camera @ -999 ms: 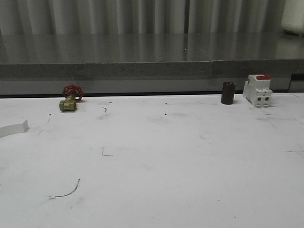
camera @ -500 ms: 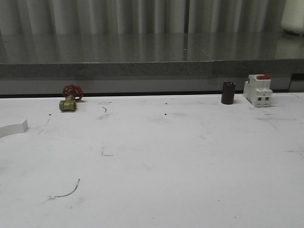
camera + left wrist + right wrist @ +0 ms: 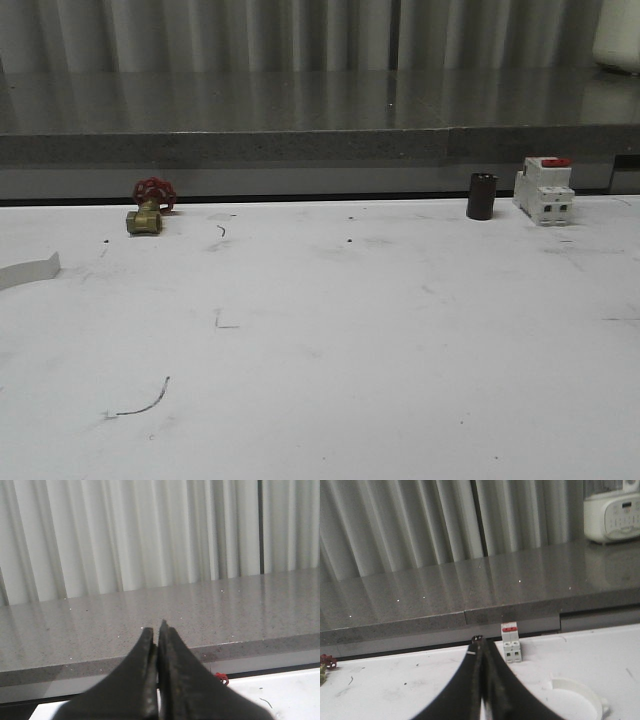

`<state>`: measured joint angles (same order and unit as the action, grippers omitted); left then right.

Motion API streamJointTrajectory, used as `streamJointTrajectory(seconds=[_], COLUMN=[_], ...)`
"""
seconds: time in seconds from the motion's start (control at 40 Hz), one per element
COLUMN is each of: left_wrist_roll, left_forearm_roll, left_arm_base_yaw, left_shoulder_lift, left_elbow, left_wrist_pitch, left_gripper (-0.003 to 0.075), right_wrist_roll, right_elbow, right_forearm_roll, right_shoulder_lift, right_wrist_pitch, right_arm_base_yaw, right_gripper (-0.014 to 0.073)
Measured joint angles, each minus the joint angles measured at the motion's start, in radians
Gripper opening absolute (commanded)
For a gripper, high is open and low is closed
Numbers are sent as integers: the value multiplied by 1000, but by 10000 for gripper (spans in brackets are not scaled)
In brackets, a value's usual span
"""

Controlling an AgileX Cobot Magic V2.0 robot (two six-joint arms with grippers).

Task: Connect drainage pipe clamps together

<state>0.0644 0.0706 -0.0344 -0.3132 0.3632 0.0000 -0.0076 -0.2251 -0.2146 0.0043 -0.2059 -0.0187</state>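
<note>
Both grippers read closed from my station: left gripper (image 3: 156,635) and right gripper (image 3: 481,645) show fingers pressed together, empty. One drainage pipe clamp (image 3: 577,696) lies on the white table (image 3: 380,340) near the circuit breaker (image 3: 510,641); a white curved piece (image 3: 28,270) sits at the table's left edge.

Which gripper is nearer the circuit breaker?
Right, probably. The breaker stands just beyond the right gripper, which is shut. The left gripper, also shut, looks toward the red valve; the front view puts the valve far left and the breaker far right.
</note>
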Motion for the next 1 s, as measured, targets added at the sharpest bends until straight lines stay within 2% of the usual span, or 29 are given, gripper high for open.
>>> streamJointTrajectory(seconds=[0.2, 0.35, 0.524, 0.999], left_wrist_roll=[0, 0, 0, 0], left_forearm_roll=[4, 4, 4, 4], left_arm_base_yaw=[0, 0, 0, 0], left_shoulder_lift=[-164, -194, -195, -195], left_elbow=[87, 93, 94, 94], left_wrist_pitch=[52, 61, 61, 62], left_gripper=[-20, -20, -20, -14], right_wrist_roll=[-9, -74, -94, -97], right_elbow=[-206, -302, -326, -326], right_forearm_roll=[55, 62, 65, 65], right_shoulder_lift=[175, 317, 388, 392], right_wrist_pitch=[-158, -236, -253, -257], right_arm_base_yaw=[0, 0, 0, 0], right_gripper=[-121, -121, -121, -121])
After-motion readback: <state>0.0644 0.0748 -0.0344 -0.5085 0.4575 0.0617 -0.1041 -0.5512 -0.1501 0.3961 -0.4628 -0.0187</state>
